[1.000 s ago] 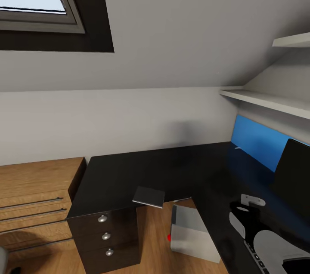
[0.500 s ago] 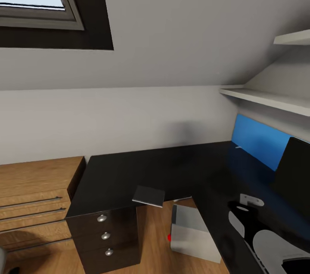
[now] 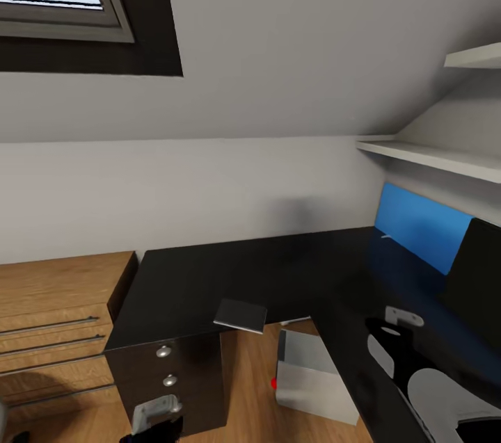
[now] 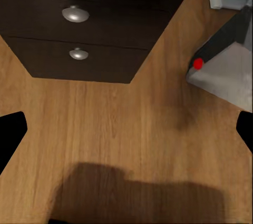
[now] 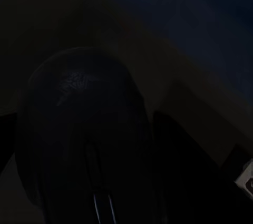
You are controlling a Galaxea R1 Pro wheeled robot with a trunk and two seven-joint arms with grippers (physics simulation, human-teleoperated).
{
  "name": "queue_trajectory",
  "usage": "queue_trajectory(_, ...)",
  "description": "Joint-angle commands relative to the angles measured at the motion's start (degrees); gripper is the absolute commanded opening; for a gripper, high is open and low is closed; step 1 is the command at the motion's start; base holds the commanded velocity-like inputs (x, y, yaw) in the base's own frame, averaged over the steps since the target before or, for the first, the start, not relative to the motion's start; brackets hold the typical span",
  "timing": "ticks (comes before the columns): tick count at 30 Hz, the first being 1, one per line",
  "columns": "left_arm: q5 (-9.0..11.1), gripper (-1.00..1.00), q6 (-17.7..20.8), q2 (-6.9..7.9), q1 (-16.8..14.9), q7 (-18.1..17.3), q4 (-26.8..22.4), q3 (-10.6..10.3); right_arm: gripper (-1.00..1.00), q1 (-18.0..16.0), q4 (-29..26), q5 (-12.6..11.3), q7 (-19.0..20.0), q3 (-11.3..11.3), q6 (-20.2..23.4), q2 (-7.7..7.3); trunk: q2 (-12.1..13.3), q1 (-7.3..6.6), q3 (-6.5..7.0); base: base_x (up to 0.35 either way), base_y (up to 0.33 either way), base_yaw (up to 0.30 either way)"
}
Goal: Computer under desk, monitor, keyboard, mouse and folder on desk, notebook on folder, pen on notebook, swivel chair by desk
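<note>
While your right arm is reaching over the desk (image 3: 209, 276), the right wrist view is showing the mouse (image 5: 84, 134) close under that gripper, dark and rounded, its long axis running along the fingers; you cannot tell whether those fingers are spread or pinching. Your left gripper (image 4: 126, 134) is hanging with both fingertips spread wide over bare wood floor, beside the 3-drawer unit (image 3: 170, 377). Farther out, the notebook (image 3: 241, 316) is lying flat at the desk's front edge, overhanging slightly, with the computer (image 3: 309, 380) under the desk below it. Judging by position, the left arm is nearer the notebook. The monitor (image 3: 480, 276) is standing at far right. No readable writing anywhere.
</note>
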Motion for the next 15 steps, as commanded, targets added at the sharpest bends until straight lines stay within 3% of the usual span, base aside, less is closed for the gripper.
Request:
queue_trajectory(1, 1.4, 1.0, 1.1, 0.1, 0.2, 0.6, -1.5, -0.2, -1.0, 0.0, -0.3, -0.6, -0.4, 0.5, 0.1, -0.05, -0.5, 0.24, -0.27, 0.0, 0.0, 0.0)
queue_trajectory(5, 3.5, 1.0, 2.6, 0.19, 0.5, 0.6, -3.2, -0.1, -1.0, 0.0, -0.6, -0.7, -0.4, 0.6, 0.1, 0.06, -2.1, 1.12, -0.98, 0.0, 0.0, 0.0)
queue_trajectory(9, 3.8, 1.0, 2.4, 0.23, 0.5, 0.6, -1.2, 0.1, -1.0, 0.0, -0.6, -0.9, -0.4, 0.6, 0.1, 0.08, -3.7, 2.0, -1.7, 0.0, 0.0, -0.032)
queue_trajectory(15, 3.6, 1.0, 1.9, 0.24, 0.5, 0.4, 3.6, 0.2, -1.0, 0.0, -0.6, -1.1, -0.3, 0.5, 0.1, 0.09, -6.1, 3.32, -2.78, 0.0, 0.0, -0.205)
